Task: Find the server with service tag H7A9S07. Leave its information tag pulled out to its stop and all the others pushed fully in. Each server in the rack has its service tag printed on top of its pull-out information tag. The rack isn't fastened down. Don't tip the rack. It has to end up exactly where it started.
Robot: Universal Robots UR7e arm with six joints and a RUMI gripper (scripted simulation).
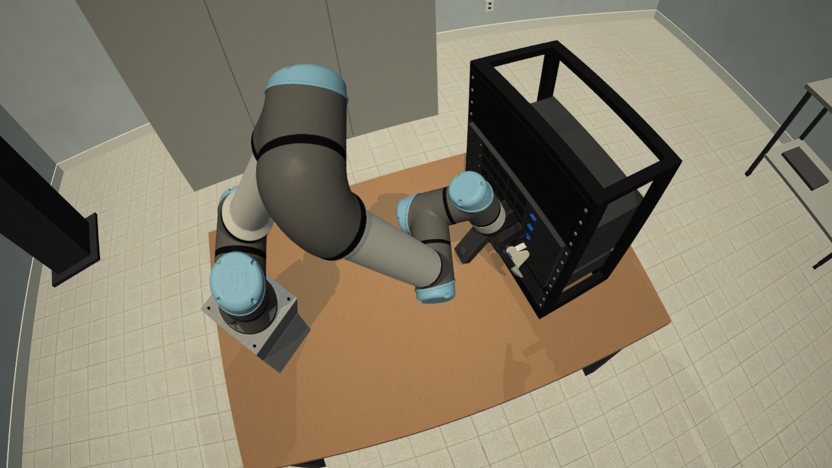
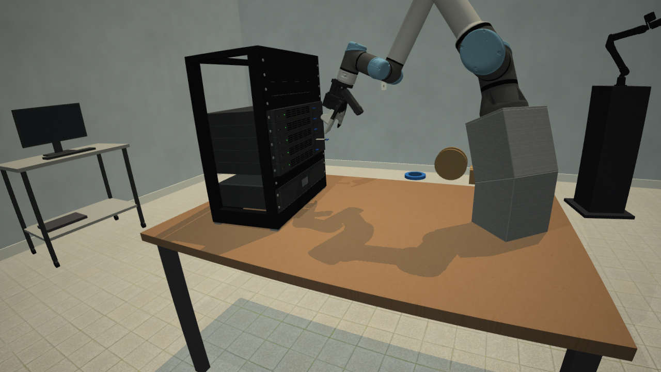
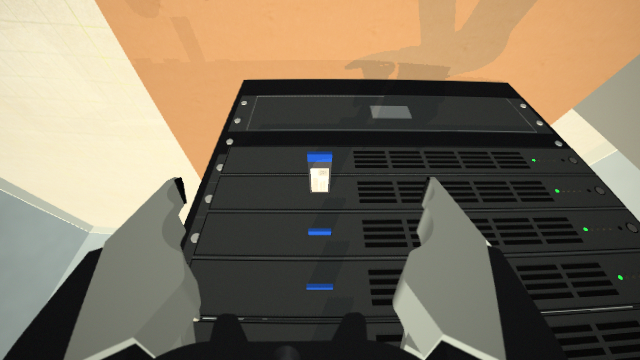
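The black rack (image 1: 535,125) (image 2: 258,138) (image 3: 375,88) stands upright on the table, holding several servers. One information tag (image 1: 520,246) (image 2: 321,138) (image 3: 320,180) sticks out from the second server from the bottom, with a blue end and a white label; the print is too small to read. Above it, two blue tabs (image 3: 319,232) (image 3: 319,287) sit close to the server fronts in the wrist view. The bottom server's tab is hidden there behind the pulled-out tag, but shows flush in the exterior view. My gripper (image 2: 333,128) (image 3: 305,179) is open, in front of the rack and above the pulled-out tag, touching nothing visible.
The rack stands on the wooden table (image 1: 395,372) (image 2: 370,282), across from the arm's grey pedestal (image 1: 282,340) (image 2: 513,185). A side table (image 2: 106,150) with a monitor (image 2: 49,124) and a black column (image 2: 612,148) stand away from the table.
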